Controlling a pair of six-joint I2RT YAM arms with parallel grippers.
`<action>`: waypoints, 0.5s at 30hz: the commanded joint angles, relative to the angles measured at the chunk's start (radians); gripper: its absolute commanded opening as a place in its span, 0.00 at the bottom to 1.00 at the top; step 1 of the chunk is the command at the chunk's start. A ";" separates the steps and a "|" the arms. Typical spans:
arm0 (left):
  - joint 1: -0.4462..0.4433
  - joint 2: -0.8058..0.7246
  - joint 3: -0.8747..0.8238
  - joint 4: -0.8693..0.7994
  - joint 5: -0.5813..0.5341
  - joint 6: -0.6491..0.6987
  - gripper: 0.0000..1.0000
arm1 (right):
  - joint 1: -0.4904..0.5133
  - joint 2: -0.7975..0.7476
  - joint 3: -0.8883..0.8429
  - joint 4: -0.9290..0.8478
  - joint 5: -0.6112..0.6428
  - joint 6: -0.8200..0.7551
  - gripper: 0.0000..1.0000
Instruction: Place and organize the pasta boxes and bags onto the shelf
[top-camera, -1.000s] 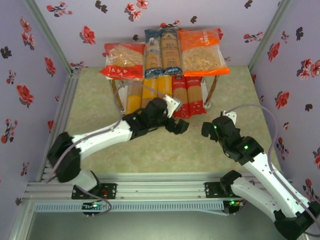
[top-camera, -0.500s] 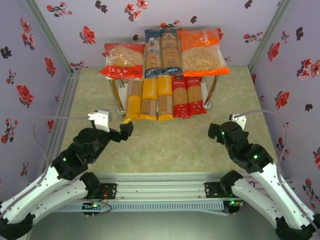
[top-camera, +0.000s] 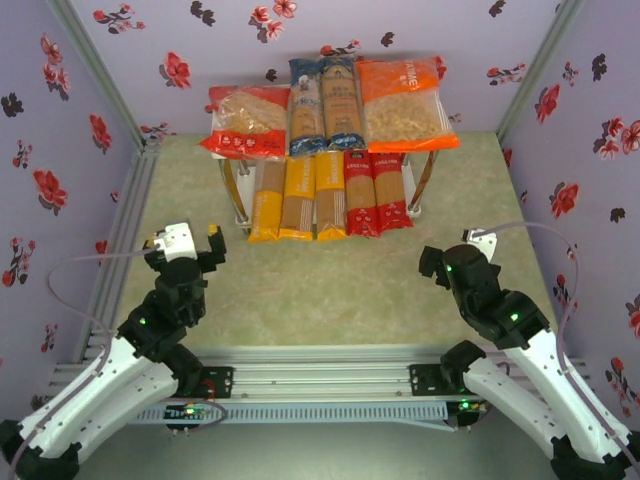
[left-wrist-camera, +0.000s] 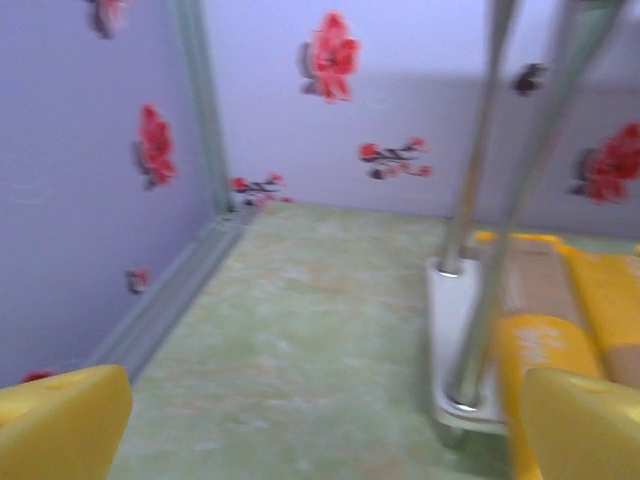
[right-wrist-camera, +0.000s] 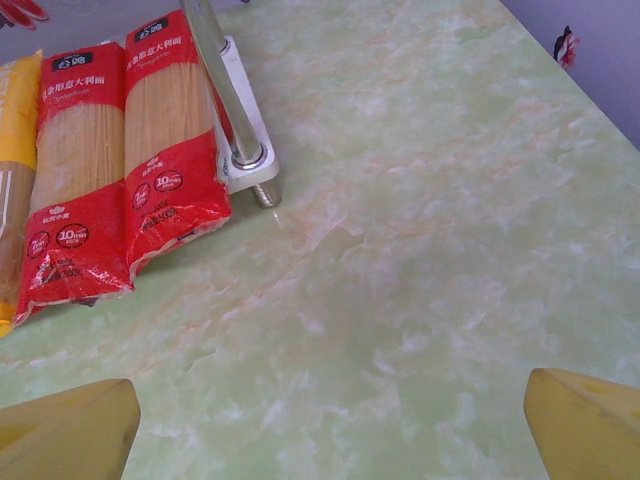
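Packages were all seen on the shelf (top-camera: 424, 182), ahead of the grippers and between them, toward the back wall. On the upper board the red-ended bag (top-camera: 247, 122), two blue spaghetti packs (top-camera: 325, 100) and the orange bag (top-camera: 405, 102) were laid side by side. Below them three yellow-orange spaghetti packs (top-camera: 298, 197) and two red spaghetti packs (top-camera: 376, 192) were ranged touching one another, their long axes run from near to far and their near ends turned toward the arms. The left gripper (top-camera: 188, 250) was held high over the table (top-camera: 330, 290), to the left of the yellow-orange packs and nearer the bases, its jaws spread wide on nothing. The right gripper (top-camera: 447, 262) was held likewise to the right of the red packs, jaws apart and empty. Each arm was folded close to its base, wrist pointed at the shelf. The yellow-orange row was judged nearer the left arm, the red pair nearer the right. Since no pack was seen off the shelf, only straightening, if anything, was judged to remain.
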 joint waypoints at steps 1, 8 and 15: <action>0.097 0.028 -0.065 0.098 -0.091 -0.010 1.00 | -0.005 -0.009 -0.014 -0.002 0.025 0.000 0.99; 0.288 0.131 -0.332 0.525 0.052 0.040 1.00 | -0.005 -0.004 -0.022 0.008 0.041 -0.012 0.99; 0.441 0.516 -0.361 0.956 0.159 0.225 1.00 | -0.006 -0.008 -0.029 -0.005 0.090 -0.018 0.99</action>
